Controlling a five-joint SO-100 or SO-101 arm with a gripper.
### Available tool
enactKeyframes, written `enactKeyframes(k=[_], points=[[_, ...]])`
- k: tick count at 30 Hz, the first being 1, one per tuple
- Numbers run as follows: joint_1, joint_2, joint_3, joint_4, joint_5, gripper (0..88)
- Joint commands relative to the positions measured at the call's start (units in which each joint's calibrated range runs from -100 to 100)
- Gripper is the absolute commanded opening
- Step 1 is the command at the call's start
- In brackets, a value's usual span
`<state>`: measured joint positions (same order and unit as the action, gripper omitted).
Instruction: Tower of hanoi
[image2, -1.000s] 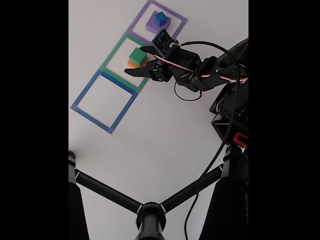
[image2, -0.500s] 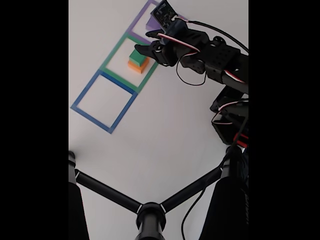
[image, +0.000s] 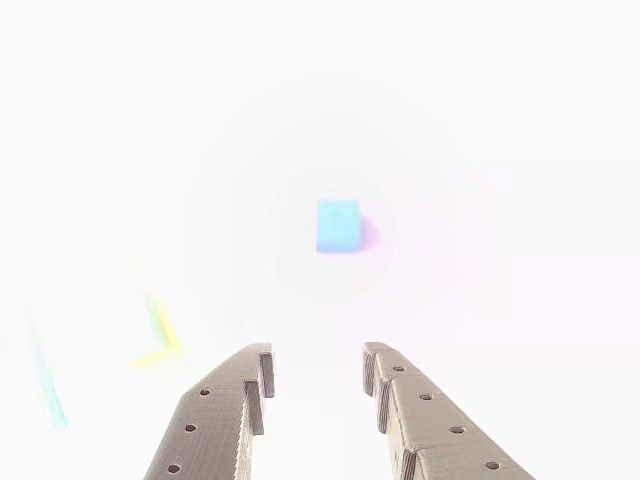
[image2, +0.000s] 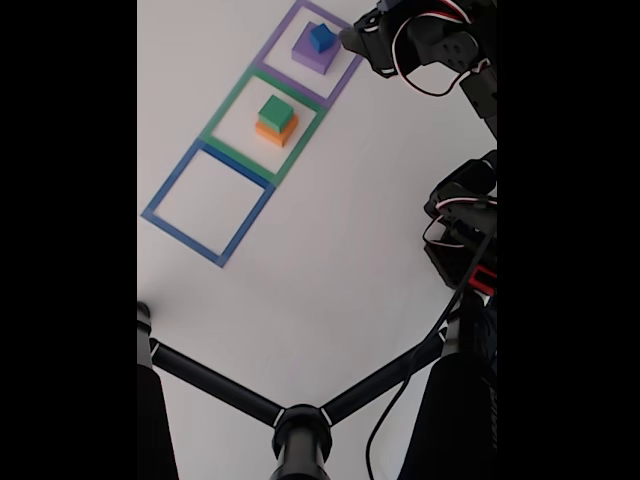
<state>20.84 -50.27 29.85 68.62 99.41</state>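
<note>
Fixed view is showing me the arm hanging beside the purple square (image2: 349, 62), where the blue cube (image2: 321, 38) is sitting on the purple block (image2: 309, 53). I'm seeing the gripper (image: 315, 368) with its fingers spread and holding nothing, the blue cube lying ahead of them in the washed-out other view. The green cube (image2: 276, 111) is resting on the orange block (image2: 274, 132) in the green square (image2: 232, 96). The blue square (image2: 166, 188) is holding nothing, so I'm judging plenty of moves are remaining.

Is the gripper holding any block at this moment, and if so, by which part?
Nothing is held. The gripper is open with bare space between its fingers, and the blue block sits apart ahead of it, on the purple block.
</note>
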Motion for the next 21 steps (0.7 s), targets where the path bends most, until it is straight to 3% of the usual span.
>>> enactKeyframes(k=[1, 10, 21], points=[[1.22, -0.71, -9.94, 7.25, 0.59, 5.5], [-2.23, 0.09, -12.67, 9.68, 0.59, 5.9], [-0.03, 0.17, -13.12, 10.49, 0.59, 6.8]])
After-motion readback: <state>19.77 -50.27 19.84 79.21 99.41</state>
